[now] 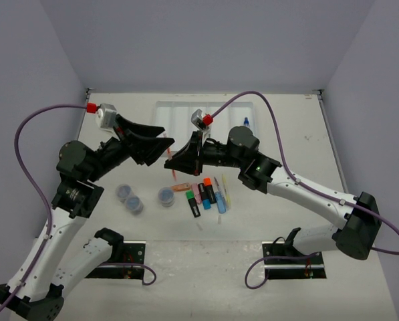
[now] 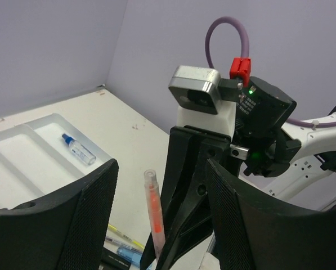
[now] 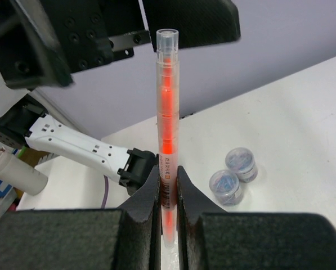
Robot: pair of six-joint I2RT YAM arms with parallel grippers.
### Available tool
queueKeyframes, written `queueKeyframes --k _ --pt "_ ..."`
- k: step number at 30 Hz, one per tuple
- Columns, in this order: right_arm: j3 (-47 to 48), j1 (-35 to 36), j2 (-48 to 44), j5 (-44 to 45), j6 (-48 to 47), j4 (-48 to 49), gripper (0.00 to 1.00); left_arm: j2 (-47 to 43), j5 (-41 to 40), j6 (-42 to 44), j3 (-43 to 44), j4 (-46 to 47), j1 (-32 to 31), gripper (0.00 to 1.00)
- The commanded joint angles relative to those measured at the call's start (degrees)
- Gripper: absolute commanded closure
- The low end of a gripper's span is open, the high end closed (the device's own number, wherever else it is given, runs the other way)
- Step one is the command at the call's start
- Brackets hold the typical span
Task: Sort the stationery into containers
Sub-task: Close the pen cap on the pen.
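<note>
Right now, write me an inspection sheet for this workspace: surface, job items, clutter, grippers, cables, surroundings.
Surface: white table, faint marks, no spills seen.
Job's things: tray at the far edge, with a bottle in its right-end compartment. Three tubs and highlighters lie loose on the table. The orange pen is held in the air.
Clutter: a white container and some blue and green things beside the left arm.
Grippers: right gripper, jaws shut on the pen's lower end. Left gripper, jaws open either side of the pen, apparently clear of it.
Cables: purple cables loop off both wrists, above the items.
Surroundings: lilac walls on three sides.
</note>
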Motion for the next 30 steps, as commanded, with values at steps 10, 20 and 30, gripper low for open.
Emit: queueKeyframes --k 10,20,30 --pt "3.0 0.1 -0.9 -1.8 -2.6 -1.3 1.0 2.5 -0.8 2.2 3.1 -2.5 0.0 0.59" --pt "4.8 0.1 -1.5 1.2 -2.6 -1.5 1.0 2.1 1.0 0.4 1.3 -1.7 -0.1 0.98" --pt "15.9 -0.2 0.6 11.0 -2.3 -3.7 1.0 0.3 3.3 -3.0 -3.5 1.1 0.0 1.0"
